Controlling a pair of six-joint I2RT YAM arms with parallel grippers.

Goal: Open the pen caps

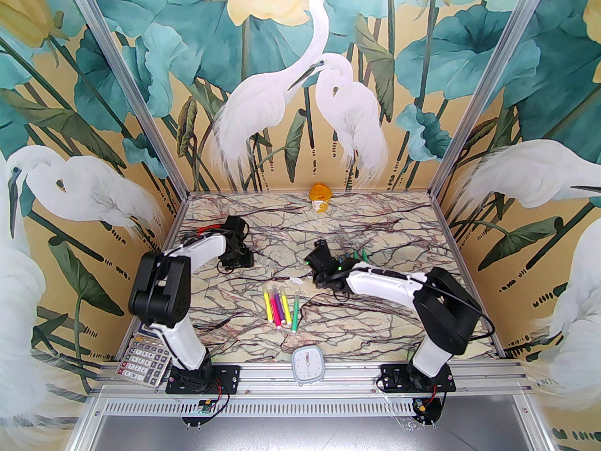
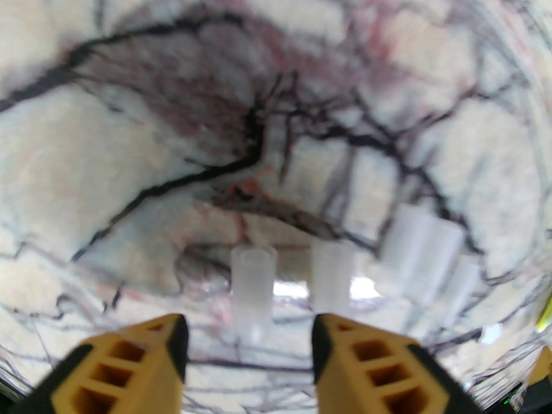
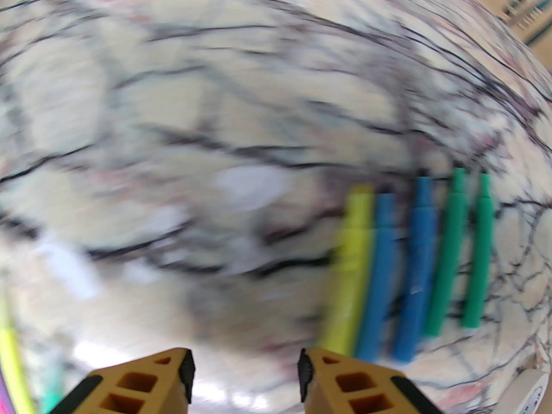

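Between the spread tips of the left claw nothing is pinched; its jaws stand apart over the marbled counter. Just ahead of them lie the pen caps, clear and colourless. One reaches its near end into the gap between the tips and touches neither. A second lies just beside it, ahead of the right-hand tip. A few more lie close together further ahead and off to the right, too blurred to count.

The right claw is spread as well and pinches nothing, with bare counter under its gap. Close by its right-hand finger lies the near end of a yellow-green pen. Ahead of this claw and to its right, five of the pens lie side by side, close together: one yellow-green, two blue, two green. Whether their tips are capped the blur does not let me tell.

Seen from above, a second cluster of pens, yellow, pink and green among them, lies nearer than the right claw and to its left. Well beyond both claws, at the counter's far edge, stands an orange-lidded cup.
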